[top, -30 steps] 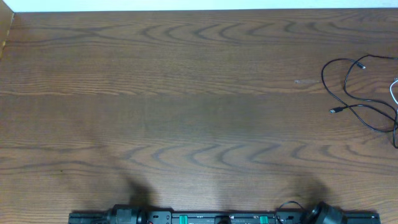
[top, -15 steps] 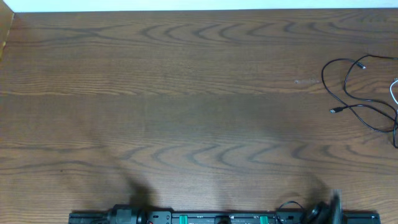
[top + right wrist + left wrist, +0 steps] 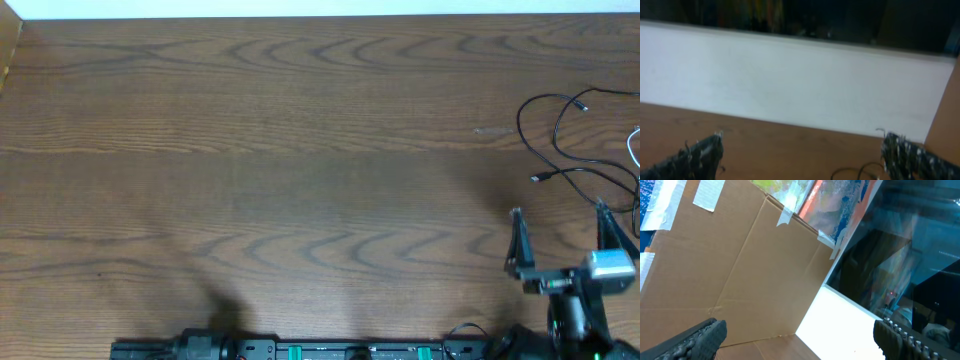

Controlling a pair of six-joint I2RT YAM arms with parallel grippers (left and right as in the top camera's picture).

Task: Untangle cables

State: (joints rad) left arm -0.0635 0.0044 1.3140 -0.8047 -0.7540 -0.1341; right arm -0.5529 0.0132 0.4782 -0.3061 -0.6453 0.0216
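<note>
Two fingers of my right gripper (image 3: pixel 563 238) stand wide apart with nothing between them, poised over the table (image 3: pixel 300 150) just short of the cables (image 3: pixel 519 122), which sprawl in loose black loops at the far right edge, a white strand (image 3: pixel 632 142) running out of frame beside them. My left gripper (image 3: pixel 799 337), likewise spread and empty, points up at cardboard (image 3: pixel 740 270), away from the work. To begin well, I judge, I should come down on one free strand near the small plug (image 3: pixel 536 178), clear of crossings, and draw it out slowly.
</note>
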